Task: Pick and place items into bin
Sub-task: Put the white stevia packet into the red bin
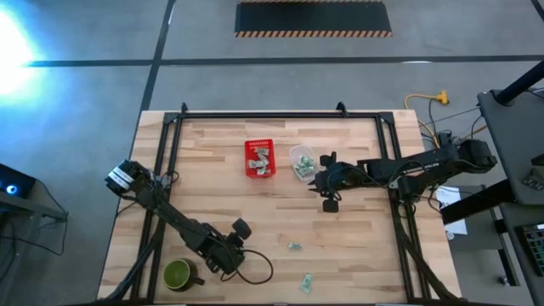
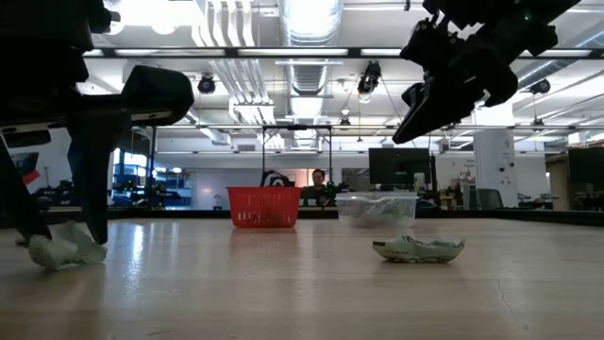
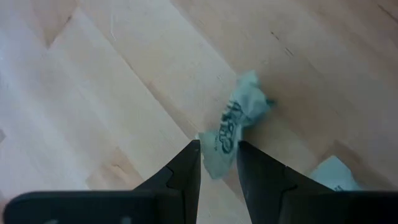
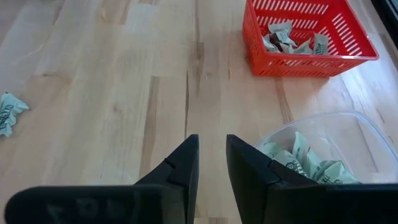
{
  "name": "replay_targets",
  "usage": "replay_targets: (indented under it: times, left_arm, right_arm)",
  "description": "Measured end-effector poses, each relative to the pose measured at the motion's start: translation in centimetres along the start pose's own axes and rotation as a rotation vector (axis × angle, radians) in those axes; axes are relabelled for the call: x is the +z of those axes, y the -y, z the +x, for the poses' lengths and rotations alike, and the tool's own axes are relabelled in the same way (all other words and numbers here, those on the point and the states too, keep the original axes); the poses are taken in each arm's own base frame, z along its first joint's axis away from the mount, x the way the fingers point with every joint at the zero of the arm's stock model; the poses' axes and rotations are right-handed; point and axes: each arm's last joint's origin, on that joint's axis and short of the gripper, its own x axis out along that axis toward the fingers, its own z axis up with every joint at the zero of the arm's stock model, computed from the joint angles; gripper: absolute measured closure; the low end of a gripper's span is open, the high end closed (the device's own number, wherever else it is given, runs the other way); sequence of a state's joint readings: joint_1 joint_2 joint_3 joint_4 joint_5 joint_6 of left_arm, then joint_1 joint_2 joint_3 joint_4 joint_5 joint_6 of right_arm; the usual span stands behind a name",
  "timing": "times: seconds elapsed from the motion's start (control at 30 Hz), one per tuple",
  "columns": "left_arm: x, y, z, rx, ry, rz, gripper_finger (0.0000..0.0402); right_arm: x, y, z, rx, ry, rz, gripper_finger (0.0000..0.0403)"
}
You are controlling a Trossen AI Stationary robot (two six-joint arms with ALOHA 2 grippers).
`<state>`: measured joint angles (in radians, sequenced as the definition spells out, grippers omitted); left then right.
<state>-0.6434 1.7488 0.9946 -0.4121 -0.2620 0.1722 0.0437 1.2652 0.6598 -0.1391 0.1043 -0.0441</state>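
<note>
Lying scattered, the items are small crumpled wrappers, pale green and white with dark green print. Several sit in the red basket near the table's far edge; more fill a clear container just beside it. Two loose wrappers lie near the near edge, slightly right of centre.

The left hand is low over the table near the near edge, close to a green mug at the near left corner. One wrapper lies partly between its fingers; whether they pinch it cannot be told. A second piece is cut off at that view's border.

The right hand hangs raised beside the clear container, fingers nearly closed with a narrow gap, holding nothing. Print on the wrappers is unreadable.
</note>
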Motion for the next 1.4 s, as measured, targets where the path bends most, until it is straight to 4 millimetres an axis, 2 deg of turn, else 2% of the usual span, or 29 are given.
replay_targets:
  times: [0.23,0.57,0.73,0.9,1.13,1.4]
  left_arm:
    - [0.5,-0.2,-0.3,0.005,0.020,-0.006,0.0322]
    - [0.7,-0.2,-0.4,-0.005,0.028,-0.015,0.0397]
    - [0.7,-0.2,-0.5,-0.004,0.029,-0.017,0.0400]
    - [1.1,-0.8,-1.1,0.077,0.043,-0.031,0.0401]
    - [0.8,-4.0,-2.2,0.301,0.026,-0.111,0.0401]
    - [-2.2,-10.7,-2.7,0.537,-0.124,-0.277,0.0401]
  right_arm:
    - [0.0,0.0,0.0,0.000,0.000,-0.001,0.0336]
    - [0.0,0.0,0.0,0.000,0.002,0.000,0.0337]
    - [0.0,0.0,0.0,0.000,0.002,0.000,0.0343]
    - [0.0,0.0,0.0,0.000,0.002,0.000,0.0343]
    - [0.0,0.0,0.0,0.000,0.002,0.000,0.0343]
    - [0.0,0.0,0.0,0.000,0.004,0.001,0.0346]
